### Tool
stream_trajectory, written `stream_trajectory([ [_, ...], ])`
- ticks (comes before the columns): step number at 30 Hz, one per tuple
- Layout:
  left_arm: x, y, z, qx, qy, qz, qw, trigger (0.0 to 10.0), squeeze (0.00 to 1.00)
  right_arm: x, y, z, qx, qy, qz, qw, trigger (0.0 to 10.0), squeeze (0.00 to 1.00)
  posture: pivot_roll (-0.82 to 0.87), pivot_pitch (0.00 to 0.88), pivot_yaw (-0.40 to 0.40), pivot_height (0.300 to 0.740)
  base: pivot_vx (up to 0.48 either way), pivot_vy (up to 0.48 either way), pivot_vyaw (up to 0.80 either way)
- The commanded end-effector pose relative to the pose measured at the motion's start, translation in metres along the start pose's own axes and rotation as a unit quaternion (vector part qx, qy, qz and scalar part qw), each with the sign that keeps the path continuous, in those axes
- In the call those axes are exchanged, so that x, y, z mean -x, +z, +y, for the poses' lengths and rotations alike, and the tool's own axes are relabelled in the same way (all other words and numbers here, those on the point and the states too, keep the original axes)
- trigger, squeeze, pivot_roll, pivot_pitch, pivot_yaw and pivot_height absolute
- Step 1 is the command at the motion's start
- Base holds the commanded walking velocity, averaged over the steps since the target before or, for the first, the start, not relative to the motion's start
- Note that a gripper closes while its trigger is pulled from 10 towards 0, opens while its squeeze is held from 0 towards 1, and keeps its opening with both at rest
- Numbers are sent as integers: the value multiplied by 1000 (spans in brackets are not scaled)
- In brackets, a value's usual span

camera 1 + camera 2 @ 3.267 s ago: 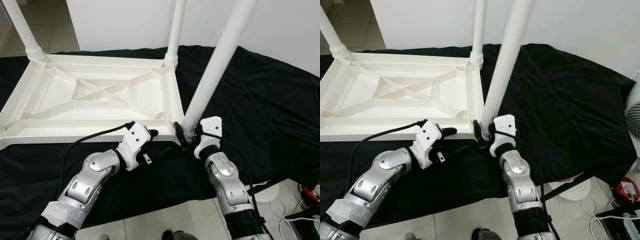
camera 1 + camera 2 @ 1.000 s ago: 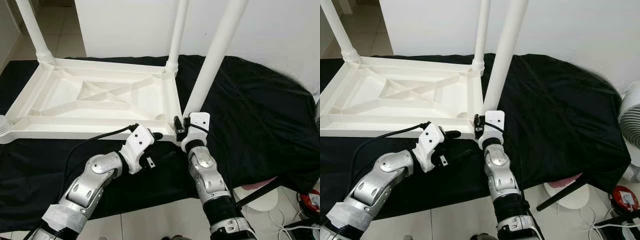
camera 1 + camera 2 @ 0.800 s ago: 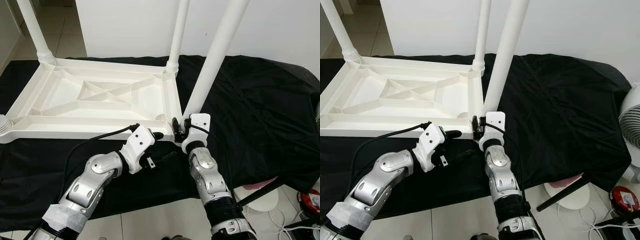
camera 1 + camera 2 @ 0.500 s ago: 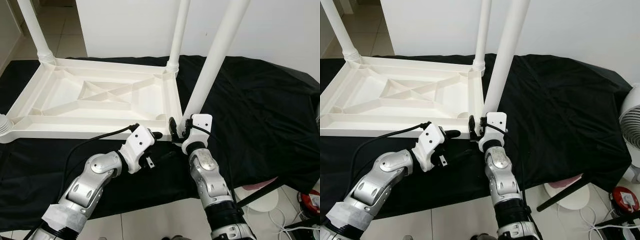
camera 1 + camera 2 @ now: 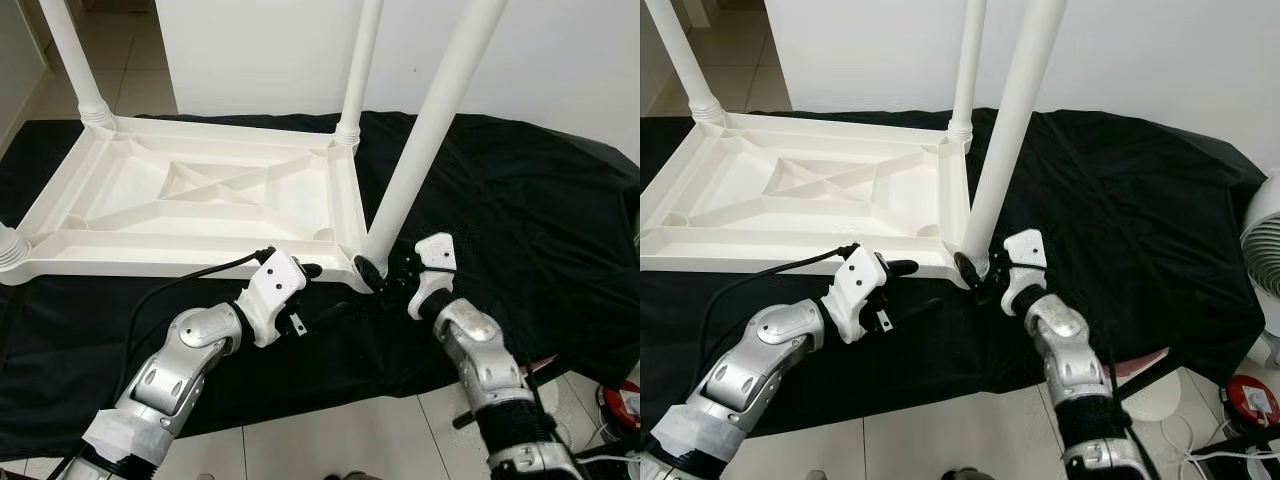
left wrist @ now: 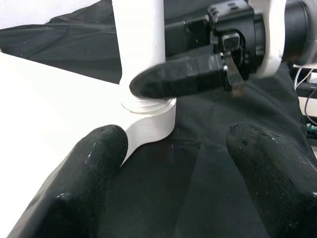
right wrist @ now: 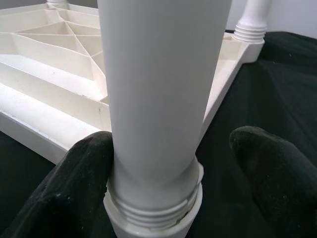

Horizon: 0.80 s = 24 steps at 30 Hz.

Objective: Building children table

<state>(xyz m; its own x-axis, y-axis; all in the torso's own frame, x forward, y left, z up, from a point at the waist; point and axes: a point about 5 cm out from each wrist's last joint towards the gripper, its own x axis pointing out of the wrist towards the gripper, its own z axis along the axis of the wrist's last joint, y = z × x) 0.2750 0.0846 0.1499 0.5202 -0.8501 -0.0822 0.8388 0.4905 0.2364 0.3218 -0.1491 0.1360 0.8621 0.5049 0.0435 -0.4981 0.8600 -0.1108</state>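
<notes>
Around the near table leg, right gripper fingers spread; left gripper fingers apart.

— What was cut off?
— The near leg and the far legs ran past the top edge.
— Anything hidden?
— The tabletop's upper face lay against the black cloth.

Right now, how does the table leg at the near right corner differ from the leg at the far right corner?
The near right leg leans toward the right, while the far right leg stands about upright. The near one has the right gripper open around its base, one finger touching it; the far one stands free of both grippers. The near leg looks thicker, being closer to the camera. Both are white round tubes rising from corner sockets of the upturned tabletop.
</notes>
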Motion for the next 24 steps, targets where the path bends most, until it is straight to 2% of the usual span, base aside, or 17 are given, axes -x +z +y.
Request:
stream_trajectory([
  [1, 0, -2, 1, -3, 2, 4, 1000, 10000, 0, 2, -3, -3, -3, 5, 3, 1000, 10000, 0, 63, 38, -64, 740, 0, 0, 0],
  [5, -2, 0, 0, -3, -2, 0, 1000, 10000, 0, -9, 5, -4, 14, 64, 3, 998, 10000, 0, 79, 39, -70, 740, 0, 0, 0],
  [9, -3, 1, 0, -2, -2, -1, 1000, 10000, 0, -12, 7, -4, 18, 75, 2, 997, 10000, 0, 81, 37, -71, 740, 0, 0, 0],
  [13, -5, -1, -2, -7, -8, 3, 1000, 10000, 0, -28, 11, -3, 31, 114, 7, 993, 10000, 0, 85, 30, -75, 740, 0, 0, 0],
  [17, -6, -1, -2, -8, -8, 4, 1000, 10000, 0, -32, 11, -3, 34, 122, 9, 992, 10000, 0, 89, 27, -76, 740, 0, 0, 0],
  [18, -6, -1, -2, -9, -8, 4, 1000, 10000, 0, -36, 7, 1, 32, 136, 17, 990, 4902, 0, 93, 25, -80, 740, 0, 0, 0],
  [19, -6, -1, -2, -9, -8, 4, 1000, 10000, 0, -36, 7, 1, 32, 136, 17, 990, 4902, 0, 93, 25, -80, 740, 0, 0, 0],
  [20, -8, -1, -2, -12, -6, 4, 1000, 10000, 0, -38, 3, 4, 35, 147, 31, 988, 0, 0, 106, 23, -88, 740, 0, 0, 0],
  [24, -12, -1, -1, -20, -3, 5, 1000, 10000, 0, -40, -4, 6, 31, 159, 49, 986, 0, 0, 109, 22, -90, 740, 0, 0, 0],
])
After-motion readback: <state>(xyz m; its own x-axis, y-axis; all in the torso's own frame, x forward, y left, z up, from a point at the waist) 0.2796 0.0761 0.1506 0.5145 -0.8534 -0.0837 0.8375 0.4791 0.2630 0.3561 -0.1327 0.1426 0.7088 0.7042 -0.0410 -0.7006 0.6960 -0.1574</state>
